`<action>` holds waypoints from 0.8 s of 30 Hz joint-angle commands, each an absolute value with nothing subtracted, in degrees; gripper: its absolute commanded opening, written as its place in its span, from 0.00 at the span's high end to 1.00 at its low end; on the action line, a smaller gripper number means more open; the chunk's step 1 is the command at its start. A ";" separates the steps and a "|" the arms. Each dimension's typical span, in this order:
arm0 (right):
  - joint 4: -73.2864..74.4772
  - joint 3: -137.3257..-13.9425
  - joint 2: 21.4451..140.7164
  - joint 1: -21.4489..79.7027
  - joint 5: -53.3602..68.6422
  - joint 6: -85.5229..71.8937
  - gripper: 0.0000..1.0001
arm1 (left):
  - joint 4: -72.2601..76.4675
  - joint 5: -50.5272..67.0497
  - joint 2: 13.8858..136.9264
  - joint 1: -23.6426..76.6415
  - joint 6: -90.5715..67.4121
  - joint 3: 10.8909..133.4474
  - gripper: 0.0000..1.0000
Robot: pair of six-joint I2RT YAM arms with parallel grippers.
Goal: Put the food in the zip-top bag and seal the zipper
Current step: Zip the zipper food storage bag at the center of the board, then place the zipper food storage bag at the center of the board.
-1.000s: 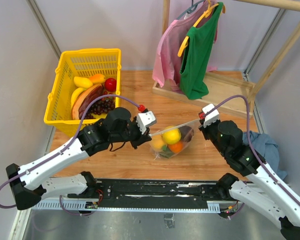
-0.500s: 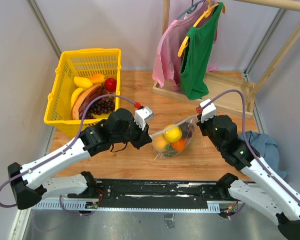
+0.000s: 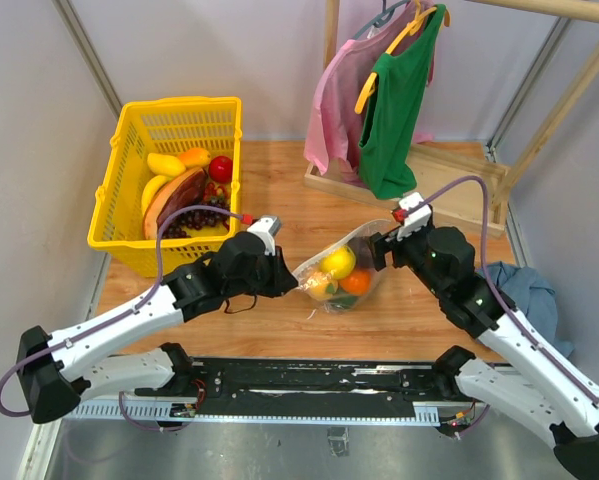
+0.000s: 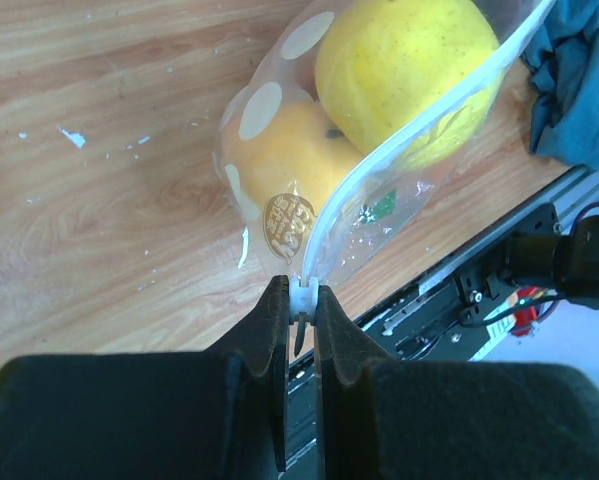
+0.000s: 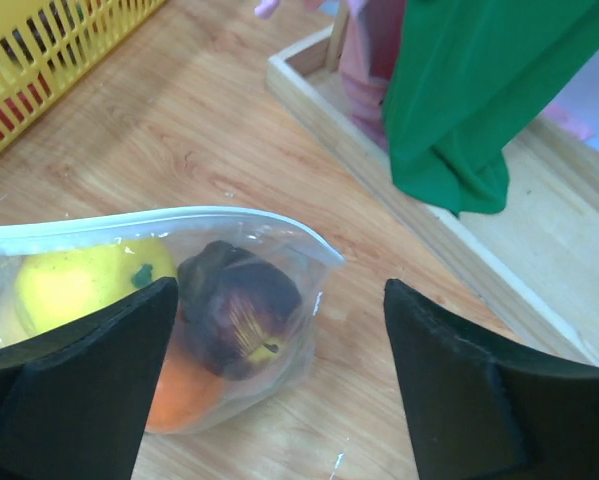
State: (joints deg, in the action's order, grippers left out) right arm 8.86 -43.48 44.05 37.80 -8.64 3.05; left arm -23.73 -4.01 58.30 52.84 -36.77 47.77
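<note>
One bag [image 3: 341,275] holding food [image 3: 339,262] lies on the tabletop [image 3: 309,210], top view. Left wrist view: left pincer [image 4: 299,300] clamped on the zipper [image 4: 444,110] end. Right wrist view: right pincer [image 5: 279,288] wide apart, gripping nothing, bag just ahead.

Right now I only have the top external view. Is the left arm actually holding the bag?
Observer: Yes. In the left wrist view the left jaws are shut on the end of the zipper, at the bag's corner.
Operator: And the right side?
Observer: The right wrist view shows the right jaws standing wide open. The end of the zip-top bag lies between them, not clamped.
Operator: What sits at that end of the bag?
Observer: A dark purple piece, with the lemon and the orange next to it.
</note>
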 commanded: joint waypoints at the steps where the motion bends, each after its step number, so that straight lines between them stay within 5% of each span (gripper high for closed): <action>1: 7.01 -41.10 38.07 37.04 -12.98 2.45 0.11 | -20.46 -5.88 56.36 52.56 -43.89 45.32 0.99; 6: 7.73 -39.22 31.90 37.09 -16.45 4.14 0.01 | -20.17 -8.38 53.62 52.56 -46.32 43.41 0.97; 20: 14.91 -41.38 24.62 37.07 -27.93 3.05 0.02 | -24.83 -9.73 46.05 52.55 -52.74 40.11 0.96; 24: 16.53 -42.07 23.98 37.07 -28.34 1.11 0.02 | -25.61 -10.51 43.99 52.56 -52.31 40.18 0.81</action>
State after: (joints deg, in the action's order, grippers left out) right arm 13.74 -39.81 24.97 37.80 -25.15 3.99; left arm -24.64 -9.34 46.17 52.69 -50.94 40.18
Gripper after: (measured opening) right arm 0.984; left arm 0.127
